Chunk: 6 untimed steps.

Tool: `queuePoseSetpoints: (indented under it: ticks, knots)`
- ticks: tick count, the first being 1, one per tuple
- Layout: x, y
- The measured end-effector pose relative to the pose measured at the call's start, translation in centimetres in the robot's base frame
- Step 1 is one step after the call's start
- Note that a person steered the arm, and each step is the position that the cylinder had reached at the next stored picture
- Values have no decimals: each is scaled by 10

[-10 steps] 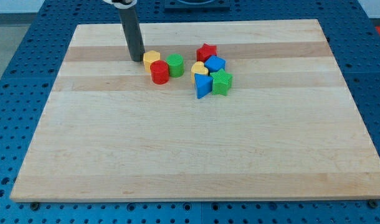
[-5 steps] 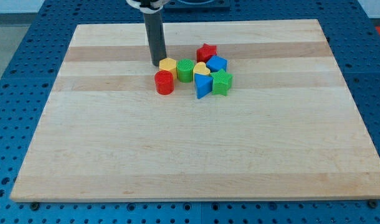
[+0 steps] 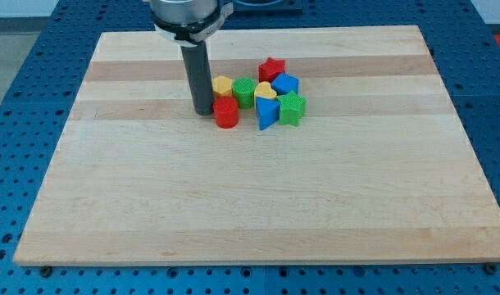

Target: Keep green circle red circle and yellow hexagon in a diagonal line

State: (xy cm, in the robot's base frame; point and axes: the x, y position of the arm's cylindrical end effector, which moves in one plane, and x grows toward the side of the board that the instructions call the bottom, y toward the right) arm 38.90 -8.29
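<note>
- Camera view, only one:
- Wooden desk [image 3: 152, 213] on a blue perforated base [image 3: 12, 98]; all blocks sit in one cluster in the desk's upper middle.
- No claw on this arm, so no open/shut state to give & nothing held; just a dark rod coming down from the view's top.
- My tip [image 3: 203, 111] rests on the desk at the cluster's left edge, just left of the red circle [image 3: 226, 113], touching or nearly so; can't tell which.
- Red circle: lowest-left block of the group, just below the yellow hexagon [image 3: 222, 84].
- Yellow hexagon: partly behind the rod's right side, up and slightly left of the red circle, touching the green circle [image 3: 243, 92] on its right.
- Green circle: up-right of the red circle, close beside it.
- Rest of cluster to the view's right: yellow heart [image 3: 265, 90] against the green circle, red star [image 3: 271, 68] topmost, blue block [image 3: 285, 83] below-right of the star (shape unclear), blue triangle [image 3: 265, 113] below the heart, green star [image 3: 292, 108] at the right edge.
- The 3 task blocks form a tight bent group, not a straight diagonal.
</note>
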Motion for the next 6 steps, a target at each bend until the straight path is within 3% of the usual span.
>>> queuePoseSetpoints:
  ticks: [2, 4, 6]
  knots:
    - [-15, -17]
    - [-59, -6]
    - [-50, -38]
